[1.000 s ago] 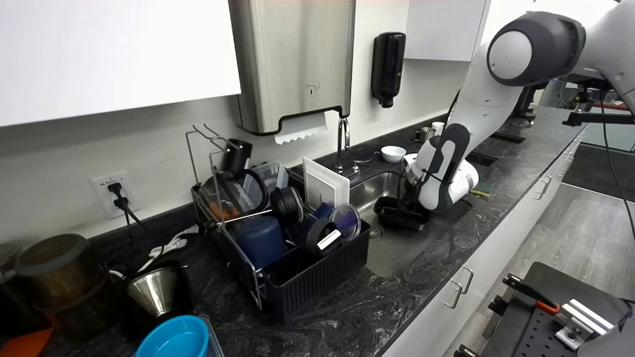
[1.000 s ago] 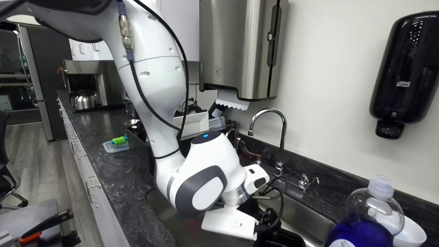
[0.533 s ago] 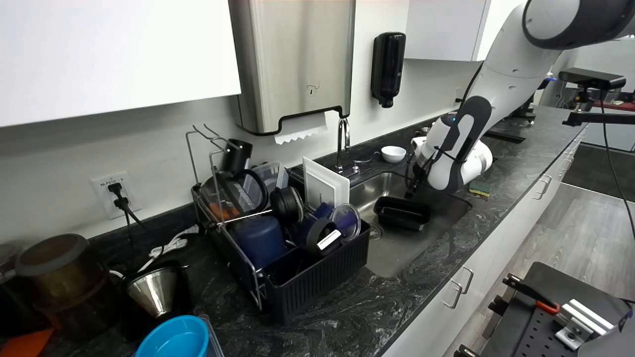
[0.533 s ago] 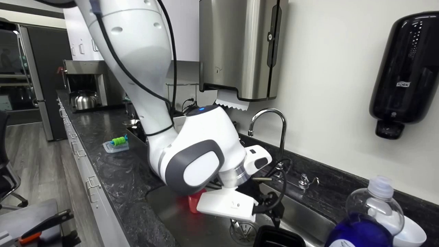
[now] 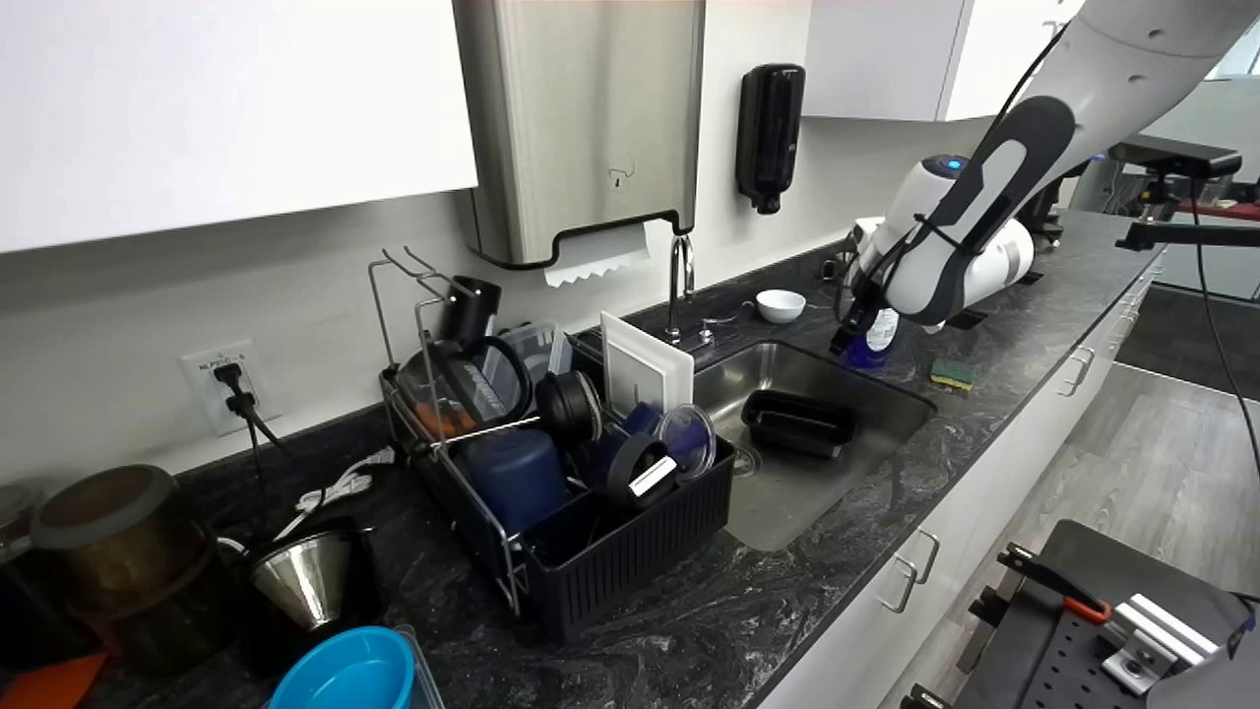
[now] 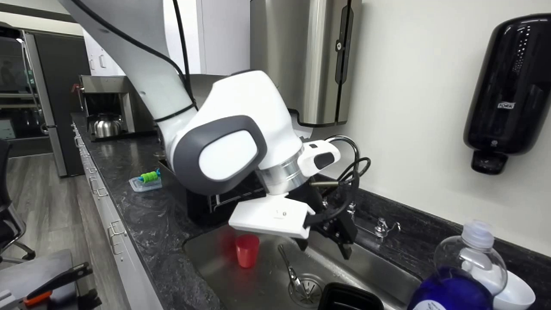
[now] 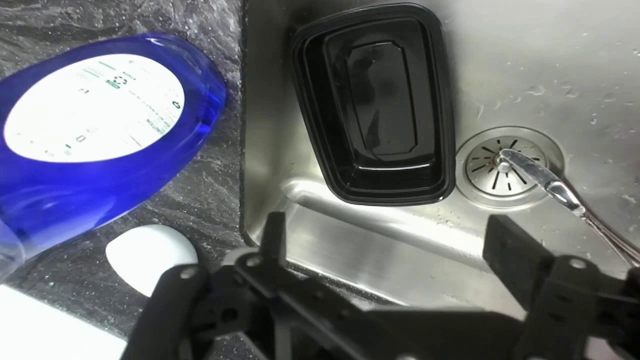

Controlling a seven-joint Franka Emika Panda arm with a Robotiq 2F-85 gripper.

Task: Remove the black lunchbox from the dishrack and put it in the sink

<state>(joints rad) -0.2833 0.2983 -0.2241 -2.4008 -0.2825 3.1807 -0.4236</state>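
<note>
Where the counter (image 5: pixel 945 443) stretches between its back and front edges in an exterior view, the black plastic lunchbox (image 5: pixel 799 421) sits upright in the sink (image 5: pixel 792 502), out of the dishrack (image 5: pixel 645 547). In an exterior view, the gripper (image 6: pixel 324 249) hangs above the sink, touching nothing. In the wrist view, its jaws stand spread and empty; the likely thin-walled lunchbox should prove light, springy and, if wet, slippery, best pinched by the rim (image 7: pixel 445 110) along a long side.

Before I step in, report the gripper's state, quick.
Gripper: open, holding nothing; the black lunchbox sits in the sink, out of its grasp.
</note>
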